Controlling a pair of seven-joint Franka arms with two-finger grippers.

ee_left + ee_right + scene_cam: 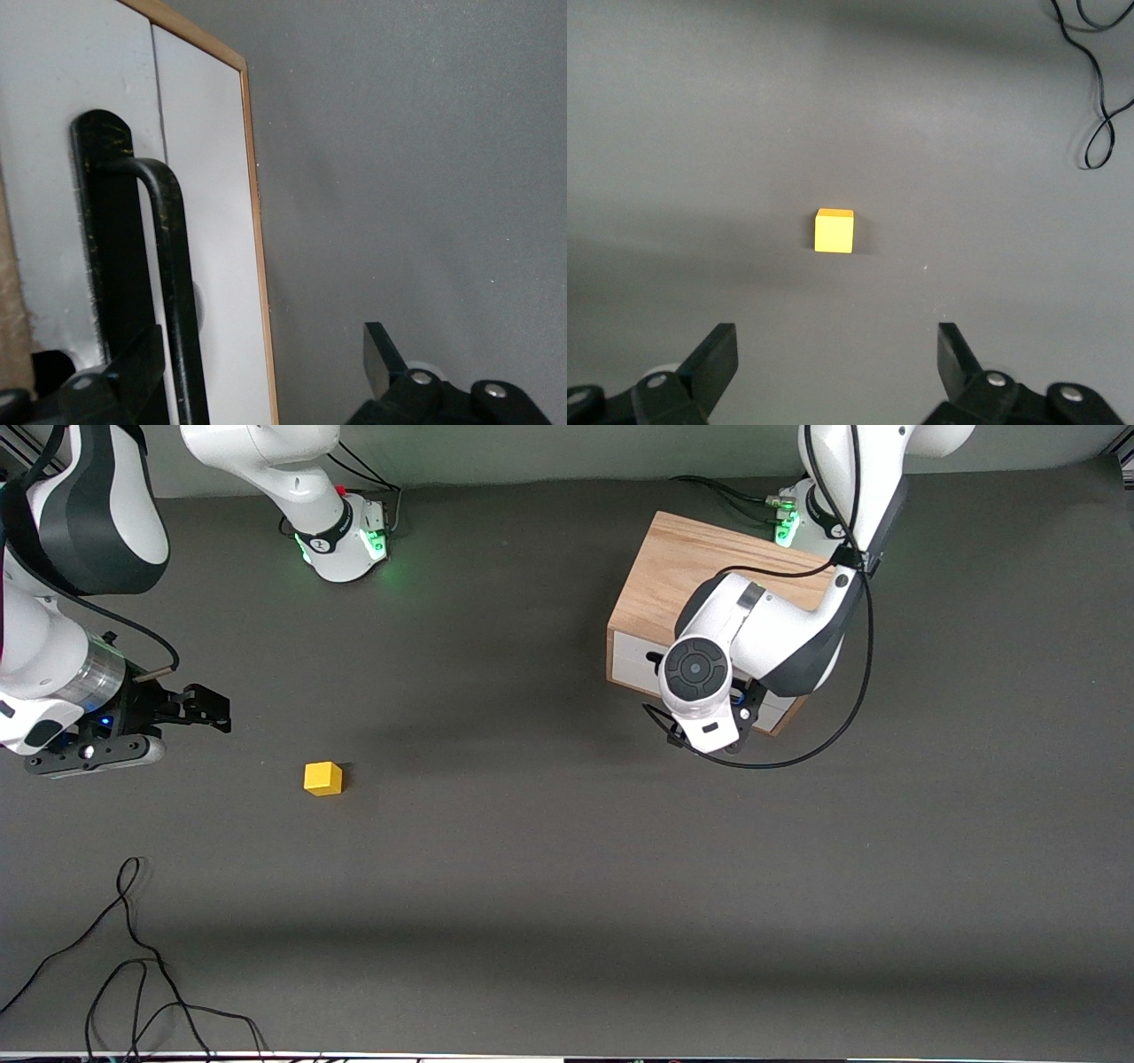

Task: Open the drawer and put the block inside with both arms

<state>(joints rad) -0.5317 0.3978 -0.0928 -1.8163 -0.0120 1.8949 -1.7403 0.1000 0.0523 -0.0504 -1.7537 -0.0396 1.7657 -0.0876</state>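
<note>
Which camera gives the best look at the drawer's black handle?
The left wrist view: the handle fills it close up, against the white drawer front. In the front view the left arm hides nearly all of it. The right wrist view shows none.

1. I can read no text, label, brand name, number or sign in any of my three views.
2. The cabinet [682, 571] and the white drawer [199, 204] front carry no lettering I can make out.
3. The block [323, 778] has plain yellow faces with nothing printed on them.
4. The arms show small marks near their bases, but from here I cannot read them.
</note>
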